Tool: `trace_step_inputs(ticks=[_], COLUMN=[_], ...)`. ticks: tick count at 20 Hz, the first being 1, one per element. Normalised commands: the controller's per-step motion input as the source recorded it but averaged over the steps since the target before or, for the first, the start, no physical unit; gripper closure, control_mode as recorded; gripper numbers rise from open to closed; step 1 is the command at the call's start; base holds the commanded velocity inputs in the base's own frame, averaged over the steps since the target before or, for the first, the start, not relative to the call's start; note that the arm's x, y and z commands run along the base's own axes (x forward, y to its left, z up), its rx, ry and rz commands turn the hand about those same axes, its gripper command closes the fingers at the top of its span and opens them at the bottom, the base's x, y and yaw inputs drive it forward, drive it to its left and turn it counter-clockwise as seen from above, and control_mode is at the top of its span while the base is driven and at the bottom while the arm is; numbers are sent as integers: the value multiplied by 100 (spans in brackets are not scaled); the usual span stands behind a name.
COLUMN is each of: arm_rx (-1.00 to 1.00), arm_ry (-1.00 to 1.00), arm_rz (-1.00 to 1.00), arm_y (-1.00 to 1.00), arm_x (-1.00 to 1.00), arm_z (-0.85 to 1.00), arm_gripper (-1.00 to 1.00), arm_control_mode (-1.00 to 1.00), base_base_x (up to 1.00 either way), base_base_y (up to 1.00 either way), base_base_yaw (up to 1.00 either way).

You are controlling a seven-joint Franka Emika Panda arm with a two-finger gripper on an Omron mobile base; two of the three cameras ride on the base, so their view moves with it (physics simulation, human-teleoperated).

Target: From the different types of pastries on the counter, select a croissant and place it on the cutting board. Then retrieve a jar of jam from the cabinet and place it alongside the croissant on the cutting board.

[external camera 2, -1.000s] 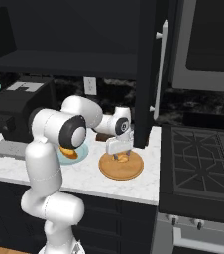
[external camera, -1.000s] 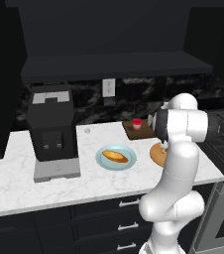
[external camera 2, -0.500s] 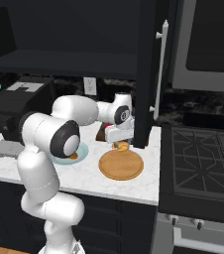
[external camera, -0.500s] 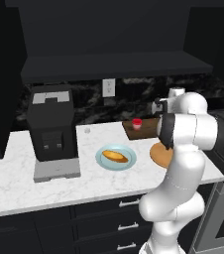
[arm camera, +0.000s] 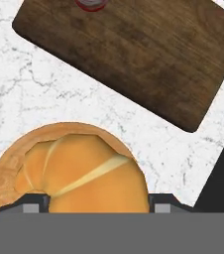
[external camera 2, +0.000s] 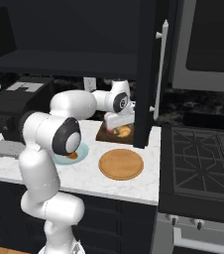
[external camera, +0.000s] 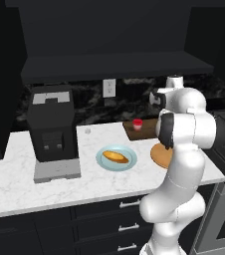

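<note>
My gripper [arm camera: 91,206] is shut on the croissant [arm camera: 84,173], a curved golden-brown pastry that fills the lower hand view. In the right base view the gripper [external camera 2: 118,130] holds the croissant [external camera 2: 124,131] high above the counter, still short of the dark cutting board [external camera 2: 108,136]. The board [arm camera: 134,54] lies on the marble counter [arm camera: 44,94], with the red jar of jam [arm camera: 90,4] standing on its far end. From the left base view, the jar [external camera: 137,124] shows on the board [external camera: 134,133]. The loaf-shaped pastry [external camera: 115,157] rests on a blue plate [external camera: 104,164].
A round tan plate [external camera 2: 121,163] lies on the counter in front of the board. The black coffee machine [external camera: 52,129] stands at the left. An open black cabinet door [external camera 2: 146,74] hangs just right of the gripper. A stove [external camera 2: 198,163] adjoins the counter's right end.
The gripper has lifted the croissant off the round tan plate and carried it back toward the cutting board. The arm has swung farther from the base.
</note>
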Motion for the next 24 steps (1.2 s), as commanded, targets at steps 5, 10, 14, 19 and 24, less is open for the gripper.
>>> trace_step_inputs(ticks=[5, 10, 14, 19, 24], arm_rx=[0, 0, 1, 11, 26], arm_ry=[7, 10, 7, 7, -4], arm_rz=[-8, -6, -3, 0, -3], arm_y=[0, 0, 0, -11, -27], arm_x=[100, 100, 83, 38, 9], arm_z=[40, 31, 7, -34, -86], arm_gripper=[100, 100, 100, 100, 100], arm_control_mode=[-100, -100, -100, -100, -100], base_base_x=[0, 0, 0, 0, 0], base_base_y=[0, 0, 0, 0, 0], base_base_yaw=[0, 0, 0, 0, 0])
